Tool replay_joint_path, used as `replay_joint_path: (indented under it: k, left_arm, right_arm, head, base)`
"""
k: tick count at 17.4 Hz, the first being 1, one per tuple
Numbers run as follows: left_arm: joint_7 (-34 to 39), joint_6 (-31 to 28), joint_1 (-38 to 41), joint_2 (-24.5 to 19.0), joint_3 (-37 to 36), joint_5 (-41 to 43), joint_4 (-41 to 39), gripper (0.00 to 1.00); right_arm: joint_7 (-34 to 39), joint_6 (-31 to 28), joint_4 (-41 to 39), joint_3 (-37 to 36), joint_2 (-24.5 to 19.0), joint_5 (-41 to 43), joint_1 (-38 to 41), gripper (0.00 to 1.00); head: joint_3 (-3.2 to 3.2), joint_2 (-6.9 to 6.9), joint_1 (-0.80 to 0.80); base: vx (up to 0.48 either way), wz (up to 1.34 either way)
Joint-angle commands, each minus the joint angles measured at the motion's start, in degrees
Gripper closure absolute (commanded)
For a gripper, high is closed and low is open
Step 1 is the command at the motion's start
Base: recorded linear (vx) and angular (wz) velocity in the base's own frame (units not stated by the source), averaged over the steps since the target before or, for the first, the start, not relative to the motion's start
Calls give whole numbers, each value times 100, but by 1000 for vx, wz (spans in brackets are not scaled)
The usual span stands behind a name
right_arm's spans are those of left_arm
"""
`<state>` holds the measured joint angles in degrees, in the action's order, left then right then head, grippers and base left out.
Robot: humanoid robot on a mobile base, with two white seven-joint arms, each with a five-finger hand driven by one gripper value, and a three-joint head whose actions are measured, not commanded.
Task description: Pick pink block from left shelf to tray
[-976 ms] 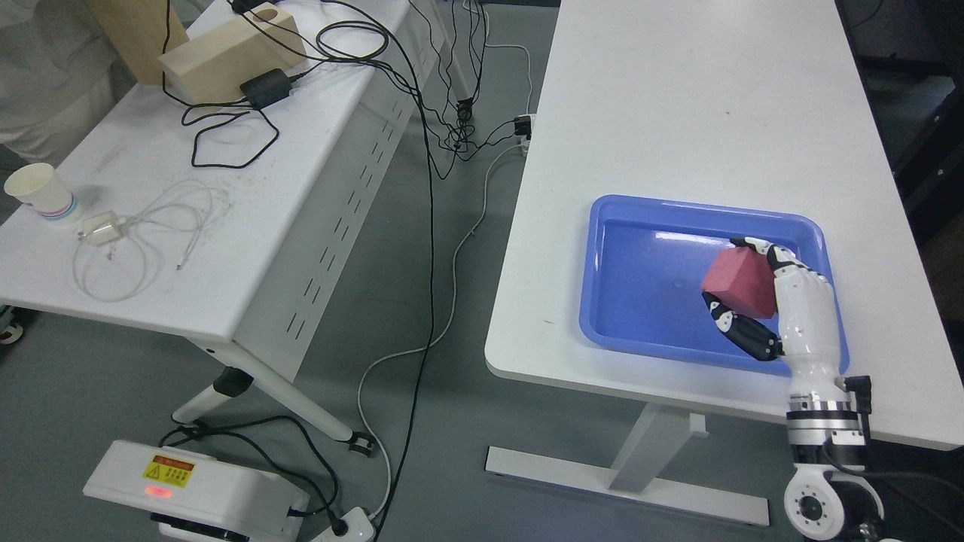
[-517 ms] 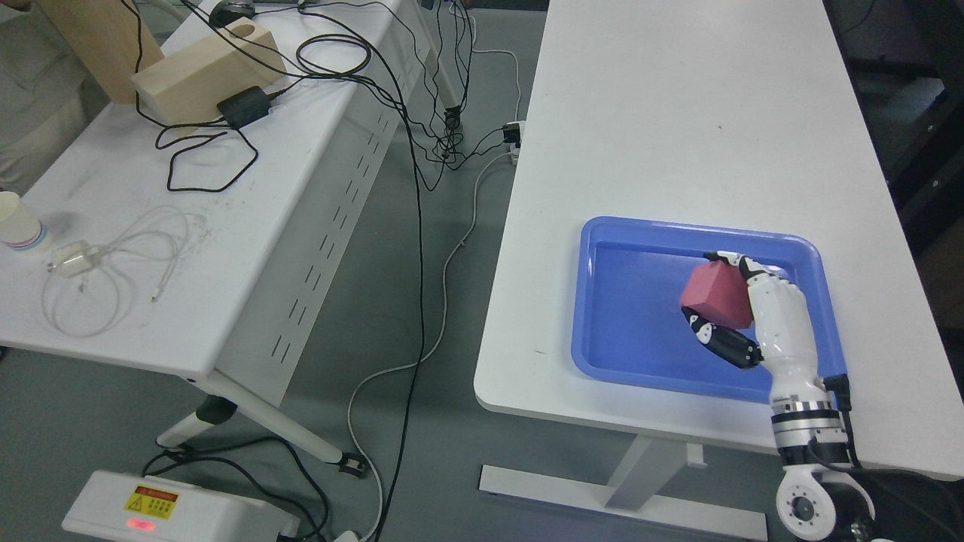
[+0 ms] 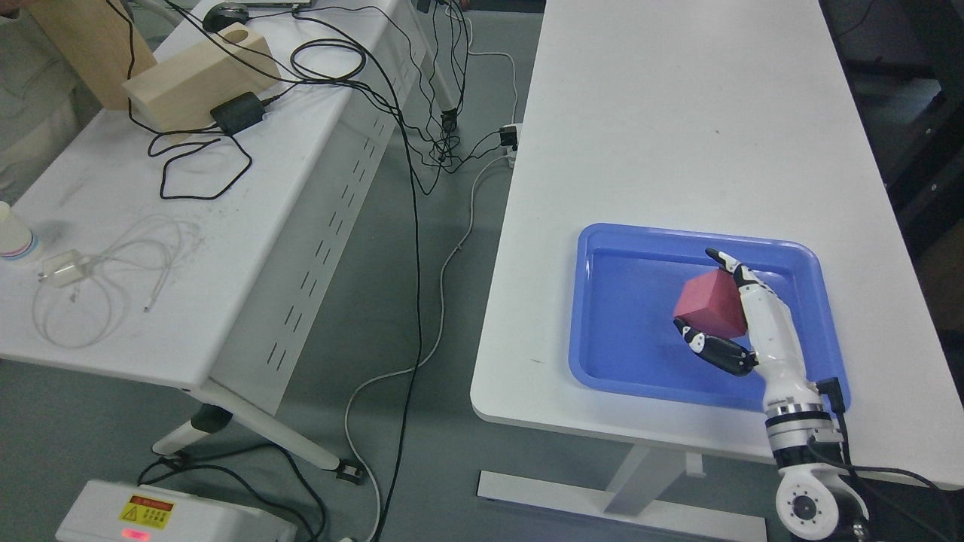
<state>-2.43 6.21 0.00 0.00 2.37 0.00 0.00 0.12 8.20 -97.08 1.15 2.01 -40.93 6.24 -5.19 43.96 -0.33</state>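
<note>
The pink block [image 3: 706,305] is inside the blue tray [image 3: 602,361] on the right white table, right of the tray's middle. My right hand [image 3: 712,301] comes up from the lower right and is opening around the block. Its thumb [image 3: 712,348] lies against the block's near edge, and its fingers [image 3: 734,275] run up the block's right side. The fingertips stick out past the block's top. I cannot tell whether the block touches the tray floor. The left arm is out of view.
The right table [image 3: 678,113] stretches away behind the tray. A second white table [image 3: 226,226] at left carries wooden blocks [image 3: 188,75], a black adapter, cables and a paper cup [image 3: 11,237]. Cables hang into the gap between the tables, and a white box sits on the floor.
The camera has shifted, sliding the scene left and down. Within the tray, the hand and block moved left toward its middle, and the fingers went from curled over the block to straighter.
</note>
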Motion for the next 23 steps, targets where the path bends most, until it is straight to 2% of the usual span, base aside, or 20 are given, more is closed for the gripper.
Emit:
replay_joint_path:
  k: [1, 2, 3, 4, 6, 10, 13, 19, 21, 23]
  left_arm:
    - [-3, 3, -123, -100, 0, 9, -100, 0]
    - [-3, 3, -123, -100, 0, 9, -100, 0]
    - [-3, 3, -123, -100, 0, 9, -100, 0]
    - [-3, 3, -123, -100, 0, 9, -100, 0]
    - [-3, 3, -123, -100, 0, 9, -100, 0]
    - [-3, 3, -123, -100, 0, 9, -100, 0]
    - [-3, 3, -123, -100, 0, 9, -100, 0]
    - [-3, 3, -123, -100, 0, 9, -100, 0]
    - [-3, 3, -123, -100, 0, 9, -100, 0]
    - [-3, 3, -123, -100, 0, 9, -100, 0]
  right_arm:
    - [-30, -99, 14, 0, -8, 856, 18, 19]
    - [-12, -82, 14, -9, -8, 1084, 9, 15]
    - [-4, -81, 14, -1, -8, 1165, 0, 6]
    - [14, -55, 5, -9, -8, 1192, 0, 0]
    - [-12, -20, 14, -131, -17, 1436, 9, 0]
    - [-12, -55, 14, -597, -96, 2693, -35, 0]
    - [-3, -81, 14, -826, -69, 2887, -123, 0]
    - [75, -265, 14, -792, -78, 3073, -105, 0]
    - [390, -529, 14, -818, -69, 3082, -105, 0]
    - [541, -538, 14, -836, -69, 3082, -88, 0]
  head:
    - [0, 0, 0]
    - [0, 0, 0]
    - [0, 0, 0]
    - [0, 0, 0]
    - [0, 0, 0]
    - [0, 0, 0]
    - [0, 0, 0]
    - [0, 0, 0]
    - [0, 0, 0]
    - [0, 0, 0]
  base:
    - [0, 0]
    - [0, 0]
    - [0, 0]
    - [0, 0]
    - [-6, 0]
    - [-47, 10]
    - [-84, 14]
    - [-145, 38]
    - [-166, 19]
    - [-144, -7]
